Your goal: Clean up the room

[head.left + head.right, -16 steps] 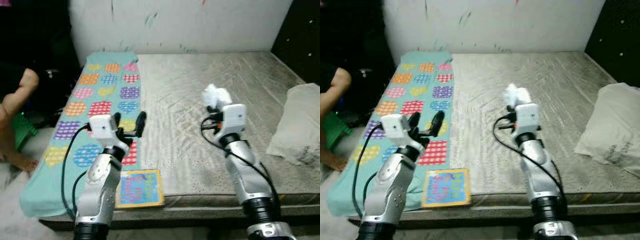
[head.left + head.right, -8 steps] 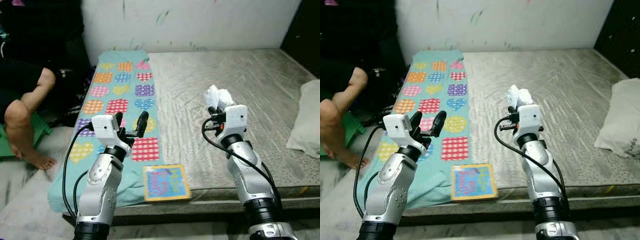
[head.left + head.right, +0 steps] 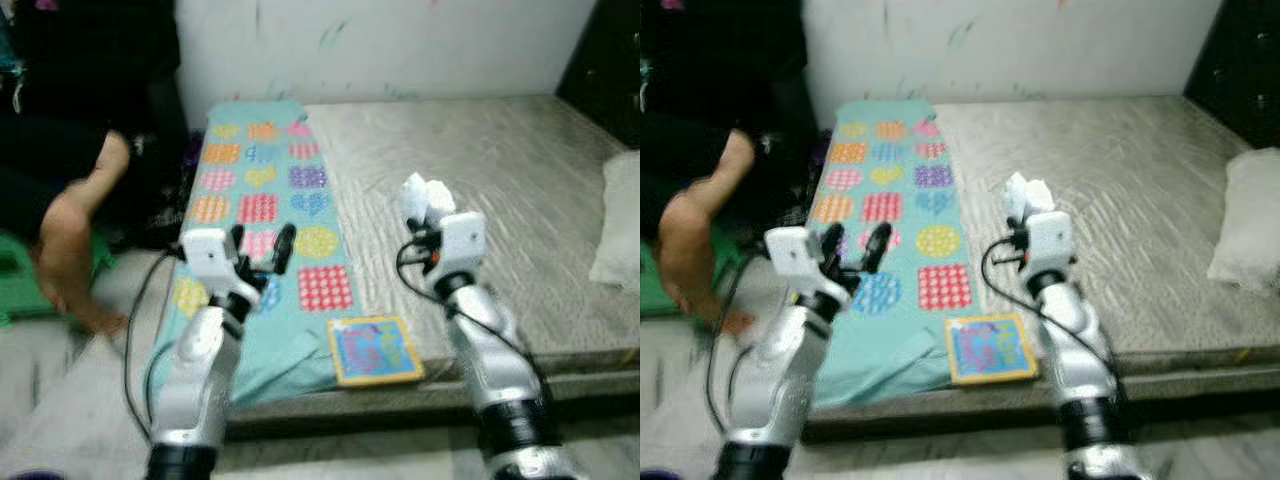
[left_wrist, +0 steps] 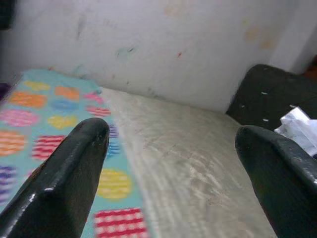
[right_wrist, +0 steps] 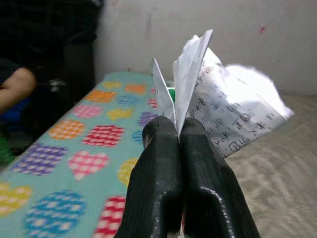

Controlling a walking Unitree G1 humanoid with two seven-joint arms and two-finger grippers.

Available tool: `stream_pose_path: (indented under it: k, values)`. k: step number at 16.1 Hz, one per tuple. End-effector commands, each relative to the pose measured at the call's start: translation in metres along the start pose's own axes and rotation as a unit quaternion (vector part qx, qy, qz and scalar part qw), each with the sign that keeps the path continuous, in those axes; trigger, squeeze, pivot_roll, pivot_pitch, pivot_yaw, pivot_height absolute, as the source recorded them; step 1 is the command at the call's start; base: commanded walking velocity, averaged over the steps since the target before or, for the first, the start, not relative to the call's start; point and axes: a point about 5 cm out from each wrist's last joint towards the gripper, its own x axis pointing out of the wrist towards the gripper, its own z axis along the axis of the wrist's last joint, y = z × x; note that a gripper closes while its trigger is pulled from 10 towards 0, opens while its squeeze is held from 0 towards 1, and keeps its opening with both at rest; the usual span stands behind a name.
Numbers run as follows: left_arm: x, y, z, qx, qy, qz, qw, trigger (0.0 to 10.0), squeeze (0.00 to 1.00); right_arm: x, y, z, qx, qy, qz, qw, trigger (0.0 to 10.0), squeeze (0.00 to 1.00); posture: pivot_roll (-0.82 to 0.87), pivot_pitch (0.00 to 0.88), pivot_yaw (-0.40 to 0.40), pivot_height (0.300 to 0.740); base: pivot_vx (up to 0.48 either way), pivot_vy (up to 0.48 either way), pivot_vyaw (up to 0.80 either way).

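Two black fingers of the right gripper (image 5: 179,141) pinch a crumpled white printed paper (image 5: 218,104) above the grey bed (image 3: 520,190), so carry it level, left gripper (image 4: 171,148) gaping empty.

Head views motion-blurred, pillow (image 3: 622,222) cut by frame edge, person (image 3: 70,215) partly out of frame, book (image 3: 375,349) print unreadable

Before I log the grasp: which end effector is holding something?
The right end effector, shut on crumpled printed paper. The left end effector is open and holds nothing, above the heart-patterned teal blanket.
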Motion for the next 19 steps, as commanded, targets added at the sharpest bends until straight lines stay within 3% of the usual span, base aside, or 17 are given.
stream_pose_path:
  k: [1, 5, 13, 15, 19]
  values:
    - [0.0013, 0.0012, 0.0039, 0.005, -0.006, 0.006, 1.0, 10.0, 0.0, 0.002, 0.0017, 0.0075, -0.004, -0.015, 0.008, 1.0, 10.0, 0.0, -0.08, 0.0, 0.023, 0.74, 0.0, 0.0, 0.0]
    - [0.002, 0.0017, 0.0055, 0.007, -0.009, 0.011, 1.0, 10.0, 0.0, 0.0031, 0.0034, 0.0112, -0.014, -0.023, 0.014, 1.0, 10.0, 0.0, -0.09, 0.0, 0.024, 0.74, 0.0, 0.0, 0.0]
    - [0.0026, 0.0026, 0.0072, 0.007, -0.012, 0.016, 1.0, 10.0, 0.0, 0.0031, 0.0066, 0.0108, -0.022, -0.022, 0.021, 0.999, 10.0, 0.0, -0.09, 0.0, 0.019, 0.74, 0.0, 0.0, 0.8]
    - [0.0026, 0.0027, 0.0073, 0.002, -0.012, 0.015, 1.0, 10.0, 0.0, 0.0033, 0.006, 0.0108, -0.022, -0.021, 0.019, 0.999, 10.0, 0.0, -0.09, 0.0, 0.019, 0.74, 0.0, 0.0, 0.21]
    - [0.0031, 0.0017, 0.0075, 0.002, -0.012, 0.01, 1.0, 10.0, 0.0, 0.0025, 0.005, 0.01, -0.018, -0.02, 0.016, 0.999, 10.0, 0.0, -0.09, 0.0, 0.022, 0.74, 0.0, 0.48, 0.0]
